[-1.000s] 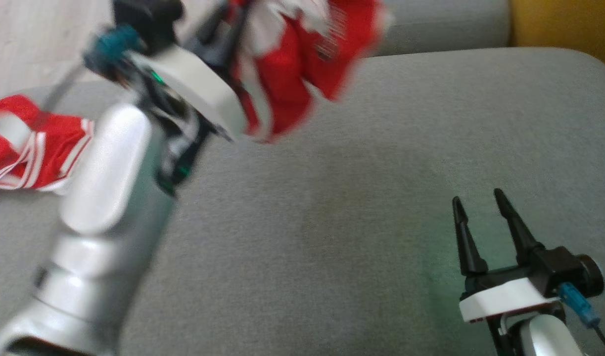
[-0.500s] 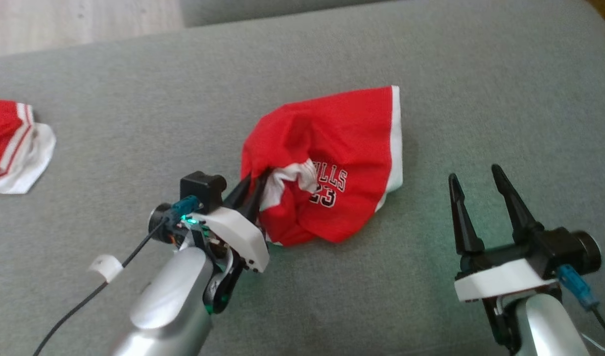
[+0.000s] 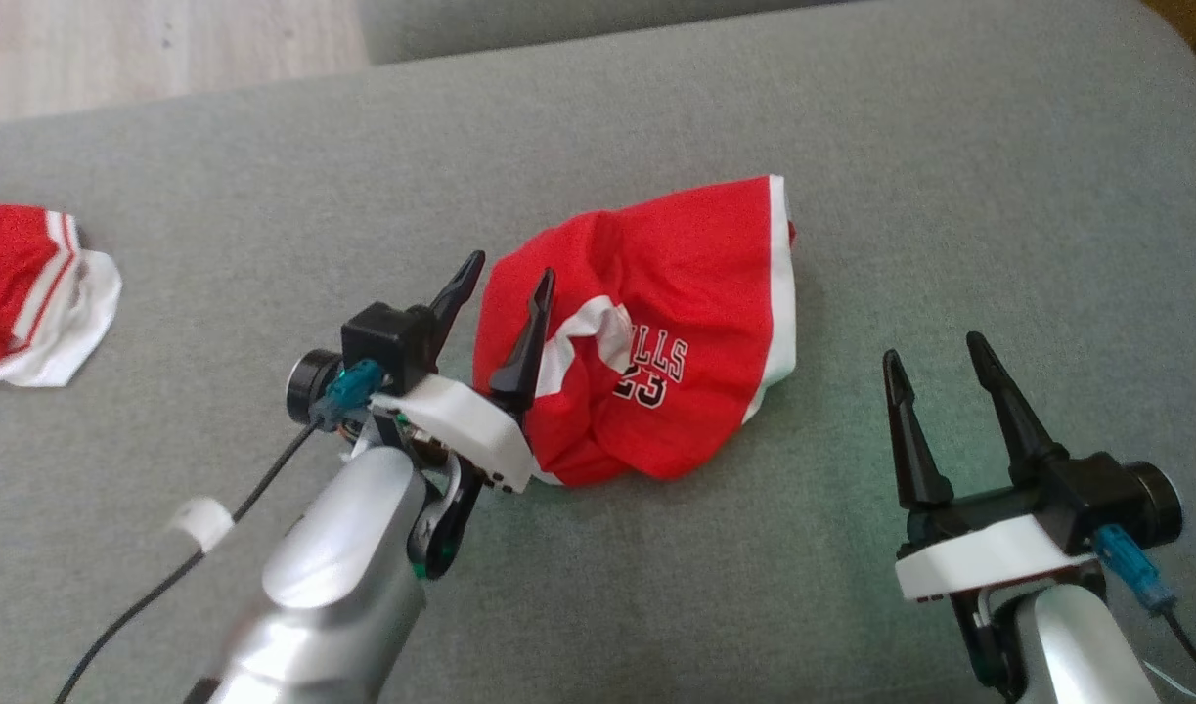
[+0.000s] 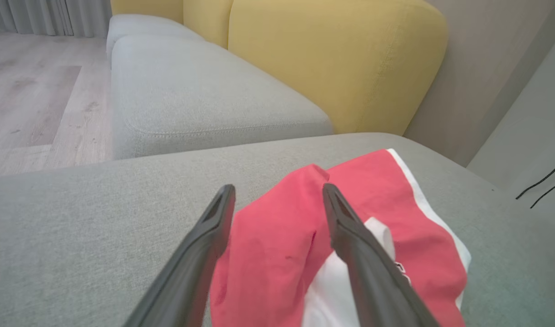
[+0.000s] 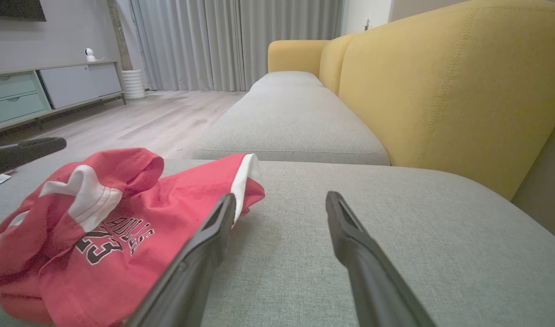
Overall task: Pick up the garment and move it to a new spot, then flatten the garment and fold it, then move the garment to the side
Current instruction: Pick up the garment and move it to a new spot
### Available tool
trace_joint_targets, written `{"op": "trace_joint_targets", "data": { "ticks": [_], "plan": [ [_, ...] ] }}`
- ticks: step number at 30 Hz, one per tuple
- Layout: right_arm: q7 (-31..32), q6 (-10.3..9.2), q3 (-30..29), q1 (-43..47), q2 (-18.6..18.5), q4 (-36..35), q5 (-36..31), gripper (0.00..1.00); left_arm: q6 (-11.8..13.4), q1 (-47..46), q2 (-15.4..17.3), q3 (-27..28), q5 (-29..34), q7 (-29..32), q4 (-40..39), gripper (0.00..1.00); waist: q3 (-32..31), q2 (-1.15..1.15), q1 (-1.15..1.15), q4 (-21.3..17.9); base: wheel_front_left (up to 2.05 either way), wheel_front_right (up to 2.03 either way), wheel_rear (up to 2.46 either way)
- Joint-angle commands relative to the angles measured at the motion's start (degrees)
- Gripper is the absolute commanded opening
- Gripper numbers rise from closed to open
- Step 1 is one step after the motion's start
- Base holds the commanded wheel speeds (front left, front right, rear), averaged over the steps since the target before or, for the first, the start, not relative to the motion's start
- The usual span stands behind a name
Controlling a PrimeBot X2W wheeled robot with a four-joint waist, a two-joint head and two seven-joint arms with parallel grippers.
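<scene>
At the far left of the grey fabric sofa cushion (image 3: 265,196), a second red-and-white cloth piece (image 3: 30,303) is seen. The left gripper (image 3: 510,266) is held with fingers spread at the left edge of the crumpled red basketball jersey with white trim (image 3: 686,284), which is laid mid-cushion, gripped by nothing. Further right, the right gripper (image 3: 932,348) is seen spread and empty, apart from the jersey.
</scene>
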Motion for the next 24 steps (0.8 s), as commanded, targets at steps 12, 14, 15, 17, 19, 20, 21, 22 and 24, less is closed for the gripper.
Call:
{"op": "trace_joint_targets", "data": {
  "ticks": [12, 14, 15, 17, 19, 20, 21, 22, 24],
  "plan": [
    [1.81, -0.04, 1.80, 1.71, -0.21, -1.55, -0.41, 1.00, 5.07, 12.26, 5.46, 4.99, -2.39, -4.56, -8.18, 1.00, -9.32, 0.00, 0.00, 4.19, 0.00, 0.00, 0.00],
    [2.06, -0.04, 2.19, 2.78, -0.21, -1.63, -0.34, 1.00, 6.60, 15.43, 6.34, 5.97, -2.93, -5.04, -9.89, 1.00, -10.49, 0.00, 0.00, 4.79, 0.00, 0.00, 0.00],
    [2.18, -0.04, 2.45, 3.35, -0.21, -1.64, -0.09, 1.00, 7.41, 16.96, 6.75, 6.42, -3.07, -5.31, -10.84, 1.00, -10.93, 0.00, 0.00, 5.11, 0.00, 0.00, 0.00],
    [2.29, -0.04, 2.68, 4.75, -0.21, -1.81, 0.39, 1.00, 9.42, 21.21, 7.73, 7.27, -3.28, -5.94, -13.84, 1.00, -11.54, 0.00, 0.00, 6.05, 0.00, 0.00, 0.00],
    [2.19, -0.04, 2.71, 5.45, -0.21, -1.72, 0.71, 1.00, 10.68, 23.77, 8.33, 7.59, -3.06, -6.35, -15.74, 1.00, -11.79, 0.00, 0.00, 6.54, 0.00, 0.00, 0.00],
    [2.11, -0.04, 2.70, 5.77, -0.21, -1.60, 0.91, 1.00, 11.28, 25.03, 8.56, 7.76, -3.00, -6.53, -16.64, 1.00, -11.89, 0.00, 0.00, 6.77, 0.00, 0.00, 0.00],
    [2.01, -0.04, 2.64, 6.06, -0.21, -1.46, 1.13, 1.00, 11.82, 26.27, 8.71, 8.00, -3.09, -6.71, -17.50, 1.00, -11.96, 0.00, 0.00, 7.02, 0.00, 0.00, 0.00],
    [1.89, -0.04, 2.59, 6.31, -0.21, -1.28, 1.36, 1.00, 12.29, 27.44, 8.84, 8.31, -3.24, -6.89, -18.32, 1.00, -12.03, 0.00, 0.00, 7.24, 0.00, 0.00, 0.00],
    [1.64, -0.04, 2.54, 6.69, -0.21, -0.86, 1.76, 1.00, 13.24, 29.50, 8.97, 9.07, -3.59, -7.26, -19.84, 1.00, -12.13, 0.00, 0.00, 7.57, 0.00, 0.00, 0.00]
  ]
}}
